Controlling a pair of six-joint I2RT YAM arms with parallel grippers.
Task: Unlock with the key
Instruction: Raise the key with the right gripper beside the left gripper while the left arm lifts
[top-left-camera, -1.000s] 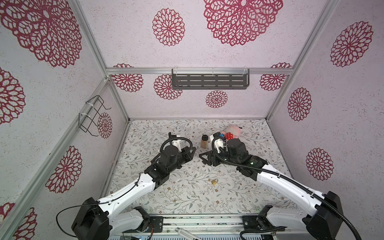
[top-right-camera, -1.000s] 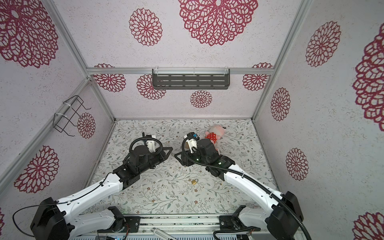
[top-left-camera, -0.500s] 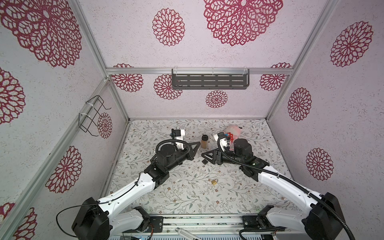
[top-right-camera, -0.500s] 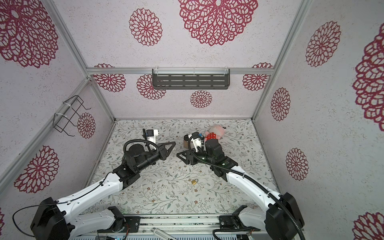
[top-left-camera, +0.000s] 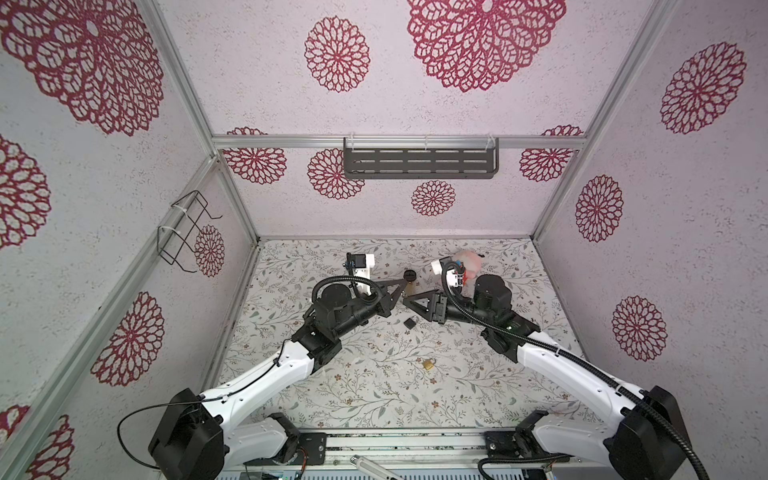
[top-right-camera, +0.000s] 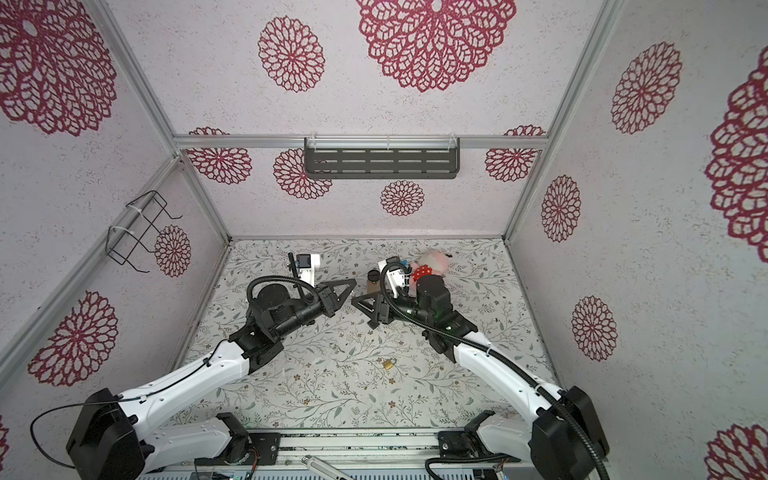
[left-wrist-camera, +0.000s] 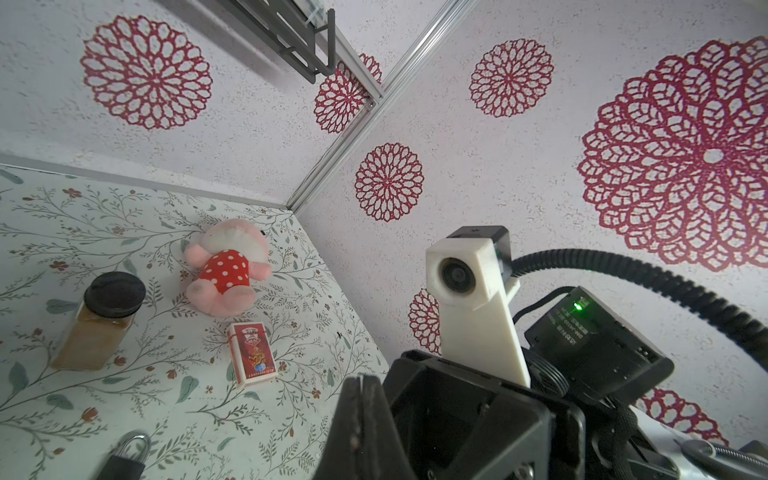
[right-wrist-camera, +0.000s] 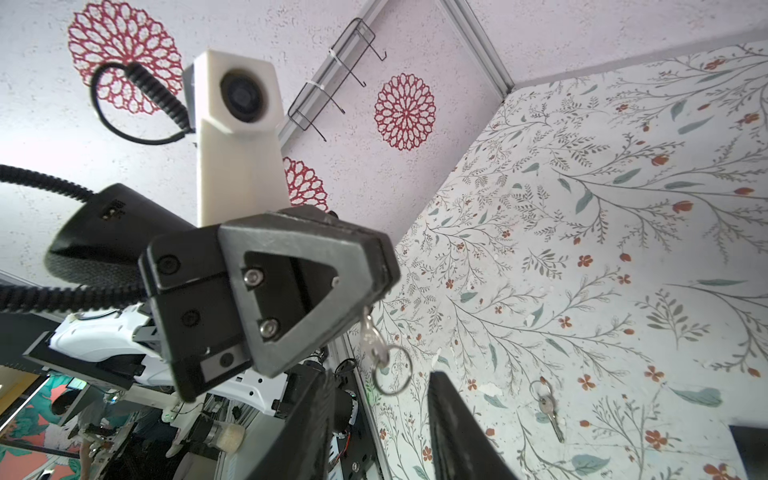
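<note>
My left gripper (top-left-camera: 401, 292) is shut on a small silver key (right-wrist-camera: 369, 332), whose ring (right-wrist-camera: 392, 370) dangles below the closed fingertips (left-wrist-camera: 365, 409). The key itself is hidden in the left wrist view. My right gripper (top-left-camera: 409, 301) faces it tip to tip above the mat, open, and its two dark fingers (right-wrist-camera: 453, 428) straddle the space just under the ring without touching it. A black padlock (top-left-camera: 411, 322) lies on the mat below both grippers, and its shackle (left-wrist-camera: 135, 442) shows in the left wrist view. A brass padlock (top-left-camera: 429, 364) lies nearer the front.
A second key on a ring (right-wrist-camera: 548, 409) lies on the mat. At the back stand a brown jar with a black lid (left-wrist-camera: 99, 320), a pink plush toy (left-wrist-camera: 224, 266) and a red card box (left-wrist-camera: 251, 353). Walls close in on three sides.
My left gripper has swung up and towards the centre with the key. The right gripper has turned to face it, and its jaws have narrowed.
</note>
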